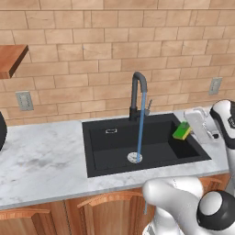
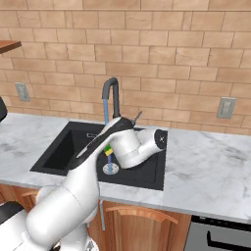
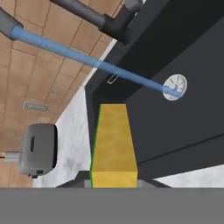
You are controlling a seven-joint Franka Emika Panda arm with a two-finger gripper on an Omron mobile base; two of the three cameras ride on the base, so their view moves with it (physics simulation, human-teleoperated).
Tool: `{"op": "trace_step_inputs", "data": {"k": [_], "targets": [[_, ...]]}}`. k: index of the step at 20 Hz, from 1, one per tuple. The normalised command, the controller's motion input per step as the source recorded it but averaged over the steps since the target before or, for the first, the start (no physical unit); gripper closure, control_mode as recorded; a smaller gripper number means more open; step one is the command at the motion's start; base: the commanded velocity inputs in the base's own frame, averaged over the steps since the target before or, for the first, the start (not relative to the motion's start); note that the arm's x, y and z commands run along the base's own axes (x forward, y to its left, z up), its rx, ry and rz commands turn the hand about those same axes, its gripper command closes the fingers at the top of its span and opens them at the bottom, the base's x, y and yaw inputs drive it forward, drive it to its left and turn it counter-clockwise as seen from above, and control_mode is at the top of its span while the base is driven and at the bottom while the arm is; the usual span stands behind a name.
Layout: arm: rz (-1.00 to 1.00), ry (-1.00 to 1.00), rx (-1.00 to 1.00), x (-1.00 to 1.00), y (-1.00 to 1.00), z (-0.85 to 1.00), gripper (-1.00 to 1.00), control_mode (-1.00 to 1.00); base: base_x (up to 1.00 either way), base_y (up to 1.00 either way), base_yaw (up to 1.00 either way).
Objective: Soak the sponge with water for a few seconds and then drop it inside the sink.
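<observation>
Brick wall, marble counter – black sink, water running – gripper clamps sponge.

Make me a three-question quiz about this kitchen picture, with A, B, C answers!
1. Where is the sponge?
A. In the gripper, over the sink's right side
B. On the drain
C. On the shelf

2. What colour is the sink?
A. Silver
B. Black
C. White

3. What is the tap doing?
A. Nothing, it is off
B. Dripping foam
C. Running water onto the drain

Answers: 1 A, the sponge sits between the fingers beside the stream. 2 B, the basin is matte black. 3 C, a blue stream reaches the drain.
</observation>
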Motion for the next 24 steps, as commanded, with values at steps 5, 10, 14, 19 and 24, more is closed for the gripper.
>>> {"op": "trace_step_inputs", "data": {"k": [5, 10, 14, 19, 24], "targets": [[0.0, 0.12, 0.03, 0.42, -0.02, -0.07, 1.0, -1.0, 0.0, 0.0, 0.0], [0.0, 0.03, 0.02, 0.32, 0.0, -0.35, 1.0, -1.0, 0.0, 0.0, 0.0], [0.0, 0.0, 0.03, 0.33, 0.0, -0.46, 1.0, -1.0, 0.0, 0.0, 0.0], [0.0, 0.0, 0.04, 0.43, 0.0, -0.3, 1.0, -1.0, 0.0, 0.0, 0.0], [0.0, 0.0, 0.05, 0.45, 0.0, -0.15, 1.0, -1.0, 0.0, 0.0, 0.0]]}}
